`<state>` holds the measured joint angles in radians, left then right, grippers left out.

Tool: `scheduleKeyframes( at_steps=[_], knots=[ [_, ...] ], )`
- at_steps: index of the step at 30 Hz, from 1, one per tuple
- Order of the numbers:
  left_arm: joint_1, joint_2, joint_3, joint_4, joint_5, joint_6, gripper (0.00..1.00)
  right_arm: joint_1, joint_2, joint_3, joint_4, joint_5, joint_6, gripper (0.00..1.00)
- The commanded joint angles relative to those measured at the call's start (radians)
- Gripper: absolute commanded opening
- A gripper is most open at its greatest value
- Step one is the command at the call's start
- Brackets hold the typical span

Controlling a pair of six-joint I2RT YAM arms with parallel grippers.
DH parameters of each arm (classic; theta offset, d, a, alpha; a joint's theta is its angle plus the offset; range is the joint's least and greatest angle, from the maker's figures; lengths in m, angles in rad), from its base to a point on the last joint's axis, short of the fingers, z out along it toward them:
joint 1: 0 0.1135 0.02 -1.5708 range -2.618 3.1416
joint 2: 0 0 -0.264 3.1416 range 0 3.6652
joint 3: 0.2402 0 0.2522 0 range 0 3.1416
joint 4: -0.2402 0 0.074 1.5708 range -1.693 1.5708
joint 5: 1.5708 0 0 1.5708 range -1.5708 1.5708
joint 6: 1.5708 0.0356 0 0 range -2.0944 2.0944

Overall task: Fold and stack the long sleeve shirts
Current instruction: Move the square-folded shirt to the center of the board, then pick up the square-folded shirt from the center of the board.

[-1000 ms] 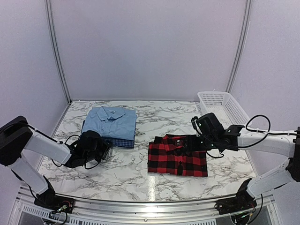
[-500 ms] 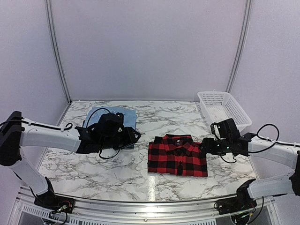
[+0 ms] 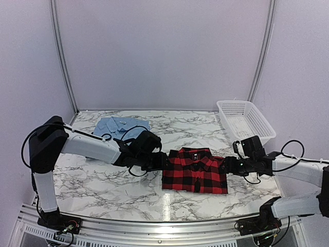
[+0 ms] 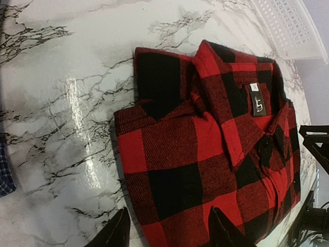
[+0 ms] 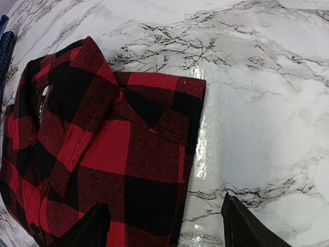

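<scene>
Within the last second the left arm had been swung away from the stack at the far left and stretched across the worktop (image 3: 128, 193), so that the left hand (image 3: 158, 161) was brought to the left edge of the red-and-black plaid shirt (image 3: 195, 174). Over the same interval the right hand (image 3: 227, 165) had been lowered from above the shirt's far right corner to its right edge. The plaid shirt itself had not been shifted: it was found folded into a neat rectangle, collar towards the back wall, near the middle of the worktop.

From this it was judged that folding of the garment was finished and that a two-handed lift towards the stack was being prepared.

In the left wrist view the fingers (image 4: 117, 232) were seen spread apart, with the folded edge of the shirt lying between them and nothing gripped. In the right wrist view the fingers (image 5: 241, 224) were likewise parted and released, one over the cloth and the other over bare marble, so that the shirt's right edge was straddled. Whether the fingertips were touching the cloth could not be told.

The light blue shirt (image 3: 114, 125) was left at the far left, partly hidden behind the left arm, with a sliver of the dark blue checked shirt (image 4: 3, 172) visible only in the wrist views. The white basket (image 3: 247, 119) stood at the far right, well apart from the shirts.
</scene>
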<state>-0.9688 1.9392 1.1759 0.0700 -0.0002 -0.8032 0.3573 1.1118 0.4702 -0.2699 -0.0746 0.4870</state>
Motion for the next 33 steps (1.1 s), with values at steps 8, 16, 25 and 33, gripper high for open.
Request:
scheduleKeyframes(
  at_steps=[8,16,25,33],
  knots=[
    [-0.007,0.111,0.074,-0.113,0.068,0.031,0.56,-0.013,0.079,-0.029,0.109,-0.063,0.012,0.66],
    [-0.027,0.147,0.093,-0.136,0.069,-0.003,0.54,-0.009,0.145,-0.020,0.145,-0.119,0.009,0.60],
    [-0.048,0.182,0.127,-0.158,0.045,-0.043,0.33,0.020,0.180,-0.003,0.137,-0.103,0.039,0.39],
    [-0.062,0.166,0.183,-0.157,0.007,-0.033,0.00,0.064,0.111,0.089,0.039,-0.065,0.054,0.00]
  ],
)
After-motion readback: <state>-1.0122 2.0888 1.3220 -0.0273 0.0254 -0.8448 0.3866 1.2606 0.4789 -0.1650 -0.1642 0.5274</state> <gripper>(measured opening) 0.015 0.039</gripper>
